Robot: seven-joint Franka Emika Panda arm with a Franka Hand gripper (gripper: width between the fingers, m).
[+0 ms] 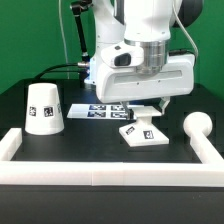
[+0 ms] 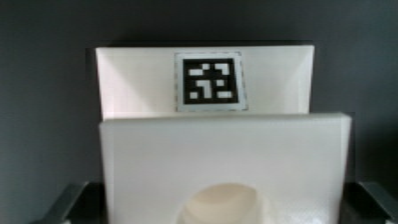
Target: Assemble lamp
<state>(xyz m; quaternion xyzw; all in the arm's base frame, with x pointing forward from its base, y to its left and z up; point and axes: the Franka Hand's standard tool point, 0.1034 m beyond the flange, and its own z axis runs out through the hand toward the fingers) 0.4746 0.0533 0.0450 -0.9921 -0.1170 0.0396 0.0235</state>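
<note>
Risk: base may twist or slip | fingers straddle it, clamped or not I cannot tell | cause: off-centre grip

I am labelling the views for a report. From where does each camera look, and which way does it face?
Exterior view: sits off the arm, slightly above the table, past the white frame; faces the shade, base and bulb; the arm and claw show at centre.
Wrist view: sits on the wrist, faces down onto the base; only dark tips of the fingers show.
Shared: the base and its square tag.
</note>
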